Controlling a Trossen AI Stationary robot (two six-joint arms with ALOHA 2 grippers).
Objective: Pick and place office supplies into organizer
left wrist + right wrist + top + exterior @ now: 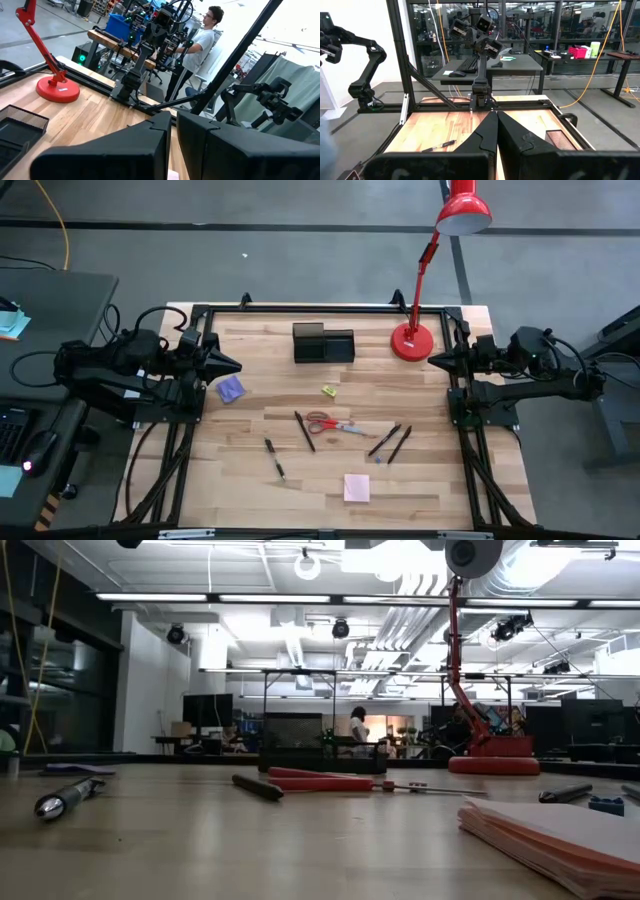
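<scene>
Pink square note pad (357, 487) lies closest to the table's front edge, well away from both sets of jaws. Both arms wait parked at the table's sides: the left gripper (232, 365) has its jaws nearly together and empty, with the purple note pad (231, 389) just beside its tip; the right gripper (436, 360) is fully closed on nothing, its tip near the red desk lamp's round base (412, 342). Between the two grippers, toward the far edge, stands the small black boxy organizer (323, 343), still empty as far as can be seen. Red-handled scissors (333, 424) and thin dark pens (303, 430) lie scattered mid-table, a tiny yellow piece (328, 390) beyond them.

Nothing is picked yet. Risks, as I judge them: the right arm could clip the lamp when swinging out, and thin pens may roll or slip from closing fingers.
</scene>
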